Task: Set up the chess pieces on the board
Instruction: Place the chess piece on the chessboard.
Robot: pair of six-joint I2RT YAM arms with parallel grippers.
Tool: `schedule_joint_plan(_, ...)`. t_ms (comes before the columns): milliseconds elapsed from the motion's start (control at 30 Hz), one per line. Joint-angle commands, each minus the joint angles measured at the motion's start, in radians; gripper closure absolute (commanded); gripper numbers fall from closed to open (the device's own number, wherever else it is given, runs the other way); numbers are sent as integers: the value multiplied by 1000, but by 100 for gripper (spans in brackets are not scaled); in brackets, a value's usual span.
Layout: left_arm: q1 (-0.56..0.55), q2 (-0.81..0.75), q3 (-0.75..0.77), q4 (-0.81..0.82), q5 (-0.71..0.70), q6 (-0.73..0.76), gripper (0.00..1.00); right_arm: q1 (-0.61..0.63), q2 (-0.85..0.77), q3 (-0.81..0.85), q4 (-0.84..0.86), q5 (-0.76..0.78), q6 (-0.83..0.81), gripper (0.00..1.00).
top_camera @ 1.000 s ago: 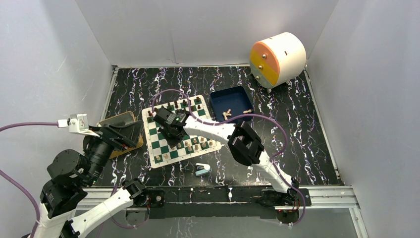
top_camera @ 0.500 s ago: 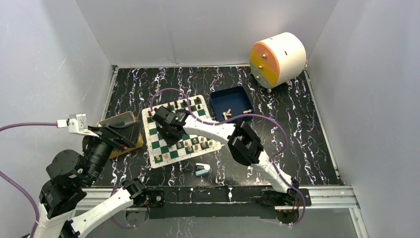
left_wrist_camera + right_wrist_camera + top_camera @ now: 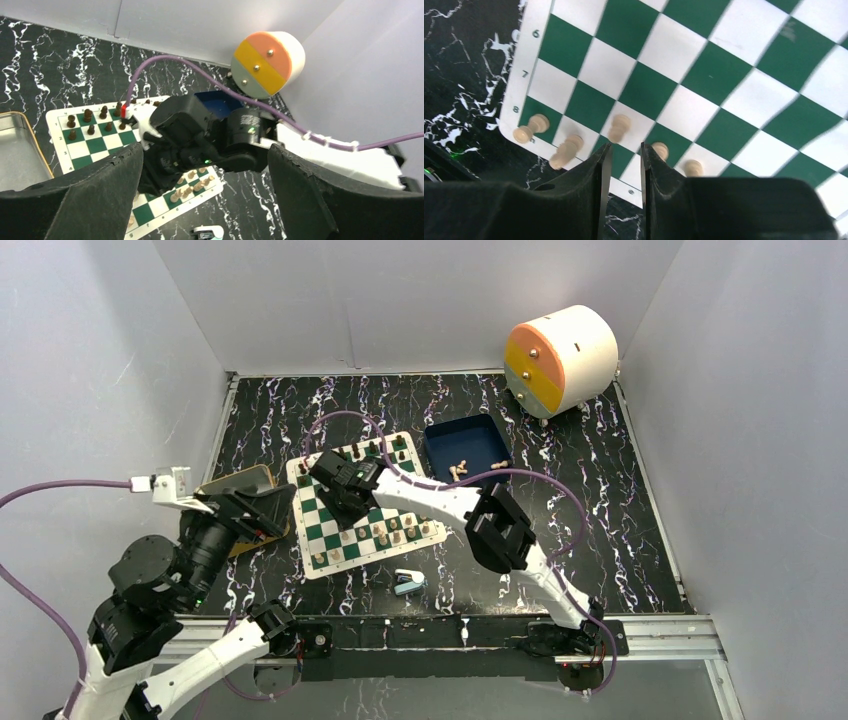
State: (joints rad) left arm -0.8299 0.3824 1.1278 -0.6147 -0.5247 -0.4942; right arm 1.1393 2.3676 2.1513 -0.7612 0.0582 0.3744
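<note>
Chess pieces of pale turned wood stand along the board edge, one just beyond the right gripper, whose black jaws are narrowly parted and empty. The mat is flat, checkered green and white. The left gripper gapes wide, holding nothing.

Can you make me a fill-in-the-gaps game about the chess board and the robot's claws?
1. The board has white squares and ___ squares.
2. The tray next to the board is dark ___ in colour.
3. The left claw is wide ___ and holds nothing.

Missing words: green, blue, open.
</note>
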Motion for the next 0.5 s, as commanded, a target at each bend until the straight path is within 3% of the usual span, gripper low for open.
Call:
schedule_joint_plan(0,-6,40,-43,-14,-24,41,9,-55,-165,-65,29,57,-10,64)
schedule_joint_plan(333,-4,233,-96,-83,-30,68,21,-215,-468,-366,164,106,-37,59)
schedule_joint_plan(467,-5,342,-119,-102,-17,74,35,-260,-623,-560,250,138,-45,54)
